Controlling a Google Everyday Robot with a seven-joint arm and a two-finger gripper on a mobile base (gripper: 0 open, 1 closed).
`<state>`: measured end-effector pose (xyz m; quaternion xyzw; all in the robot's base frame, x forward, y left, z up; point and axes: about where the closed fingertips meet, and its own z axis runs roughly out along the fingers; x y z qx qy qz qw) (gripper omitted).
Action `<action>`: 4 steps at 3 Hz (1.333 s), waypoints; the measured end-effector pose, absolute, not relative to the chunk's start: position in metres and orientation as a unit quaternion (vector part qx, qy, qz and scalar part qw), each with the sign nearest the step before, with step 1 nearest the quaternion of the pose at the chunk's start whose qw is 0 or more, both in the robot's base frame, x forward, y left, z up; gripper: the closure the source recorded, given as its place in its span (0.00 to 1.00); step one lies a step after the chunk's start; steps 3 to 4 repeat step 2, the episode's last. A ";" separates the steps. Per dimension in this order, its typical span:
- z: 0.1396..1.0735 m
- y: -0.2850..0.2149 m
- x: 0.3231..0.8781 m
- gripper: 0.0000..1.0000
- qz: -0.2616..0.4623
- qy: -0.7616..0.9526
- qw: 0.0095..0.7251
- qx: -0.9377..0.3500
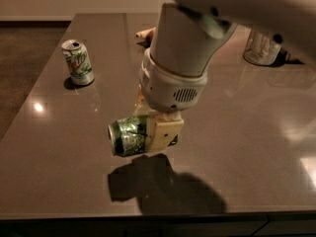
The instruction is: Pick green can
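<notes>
The green can [127, 135], dark green with a mottled pattern and a silver end, lies on its side in my gripper [157, 132], lifted above the dark table [59, 147]. Its shadow falls on the table below it. The cream fingers [165, 132] are shut around the can's right half, and its silver end points left. My white arm comes down from the top right and hides the far part of the table.
A mostly white can with a green logo [78, 62] stands upright at the far left. A clear glass jar [260, 47] stands at the far right. A small tan object [145, 33] peeks out behind the arm. The table's front edge runs along the bottom.
</notes>
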<state>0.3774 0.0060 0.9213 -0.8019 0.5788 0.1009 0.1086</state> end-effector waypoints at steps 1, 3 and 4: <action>0.939 0.003 0.383 1.00 0.116 0.583 0.126 -0.794; 0.942 0.005 0.384 1.00 0.114 0.582 0.131 -0.794; 0.942 0.005 0.384 1.00 0.114 0.582 0.131 -0.794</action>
